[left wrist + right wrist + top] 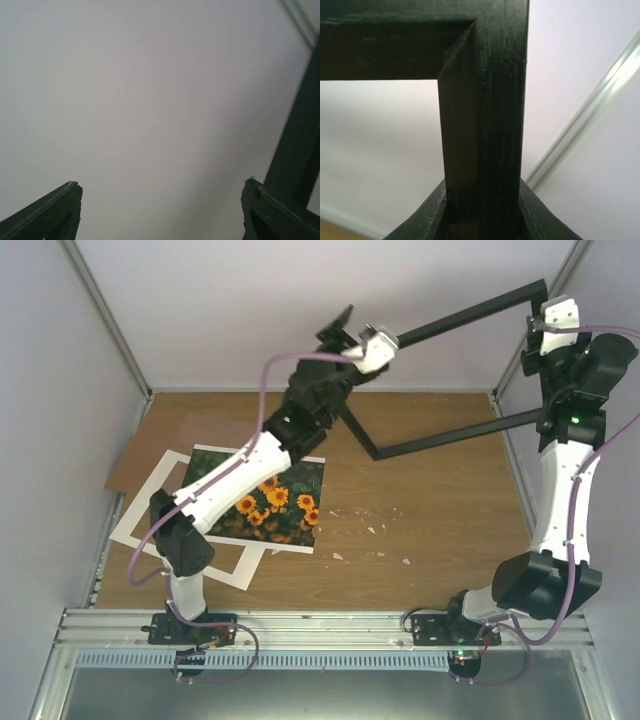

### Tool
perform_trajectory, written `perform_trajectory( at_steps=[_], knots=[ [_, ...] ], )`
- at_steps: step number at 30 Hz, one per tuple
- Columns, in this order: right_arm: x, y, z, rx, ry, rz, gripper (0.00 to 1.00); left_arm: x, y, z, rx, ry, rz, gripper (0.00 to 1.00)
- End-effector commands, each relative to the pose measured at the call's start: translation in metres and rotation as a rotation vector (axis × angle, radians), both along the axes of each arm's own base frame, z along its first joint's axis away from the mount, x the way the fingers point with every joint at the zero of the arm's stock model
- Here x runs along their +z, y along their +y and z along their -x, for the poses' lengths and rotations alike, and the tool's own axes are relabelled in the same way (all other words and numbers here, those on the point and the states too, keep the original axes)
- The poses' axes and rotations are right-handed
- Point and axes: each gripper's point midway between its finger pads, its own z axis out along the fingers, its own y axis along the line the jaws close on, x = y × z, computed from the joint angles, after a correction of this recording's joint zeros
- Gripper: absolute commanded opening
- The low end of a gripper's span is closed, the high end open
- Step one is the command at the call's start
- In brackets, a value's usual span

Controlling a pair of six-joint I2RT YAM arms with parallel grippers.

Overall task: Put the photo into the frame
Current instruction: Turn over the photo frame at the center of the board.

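Top external view puts the large rectangular sunflower print with its thin white border [283, 504] flat on the brown wooden table [430, 505]. It partly overlaps a plain white mat with a cut-out window [225, 572], with a brown backing board [140, 445] beyond. It sits well below the left gripper [356, 332] and back toward that arm's base, under the arm's own forearm.

The left gripper is raised, and in the left wrist view [162, 192] its fingers stand wide apart with nothing between them. A dark rail of the thin black rectangular picture frame [295, 135] passes just outside one finger.

The frame [470, 312] hangs in the air, tilted, well apart from the print. Its long rails run across from the left gripper's side to the right gripper [548, 335]. In the right wrist view, the right gripper [482, 200] is clamped on the frame's side rail just below a corner [485, 100].

So the coming move likely turns on height and offset. The frame is high and to the right, while the print is low and to the left of both tools. The left arm is the nearer one to the print.
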Motion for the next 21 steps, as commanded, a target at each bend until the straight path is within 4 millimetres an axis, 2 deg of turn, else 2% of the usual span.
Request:
perform_trajectory(
  at_steps=[1, 6, 9, 11, 13, 14, 17, 18, 19, 21],
  knots=[
    [0.086, -0.004, 0.028, -0.166, -0.32, 0.053, 0.01, 0.008, 0.049, -0.013, -0.011, 0.219, 0.202, 0.86],
    [0.085, 0.022, 0.036, -0.248, -0.42, 0.206, 0.01, -0.018, 0.084, -0.032, -0.081, 0.515, 0.379, 0.86],
    [0.076, 0.042, 0.043, -0.235, -0.453, 0.279, 0.0, -0.028, 0.08, -0.026, -0.186, 0.597, 0.372, 0.86],
    [0.065, 0.057, 0.047, -0.174, -0.449, 0.318, 0.01, -0.03, 0.072, -0.015, -0.303, 0.629, 0.318, 0.9],
    [0.054, 0.07, 0.055, -0.106, -0.457, 0.348, 0.01, -0.033, 0.063, 0.005, -0.496, 0.664, 0.229, 0.93],
    [0.049, 0.079, 0.06, -0.063, -0.46, 0.365, 0.01, -0.034, 0.058, 0.022, -0.622, 0.673, 0.173, 0.95],
    [0.033, 0.103, 0.083, 0.07, -0.48, 0.397, 0.01, -0.043, 0.057, 0.061, -0.884, 0.685, 0.045, 0.99],
    [0.02, 0.114, 0.091, 0.137, -0.477, 0.416, 0.01, -0.047, 0.055, 0.077, -0.968, 0.668, -0.011, 0.99],
    [0.018, 0.123, 0.105, 0.181, -0.499, 0.434, 0.01, -0.051, 0.054, 0.088, -1.011, 0.665, -0.048, 0.99],
    [0.008, 0.135, 0.121, 0.245, -0.514, 0.456, 0.01, -0.06, 0.055, 0.099, -1.056, 0.664, -0.09, 0.99]
  ],
)
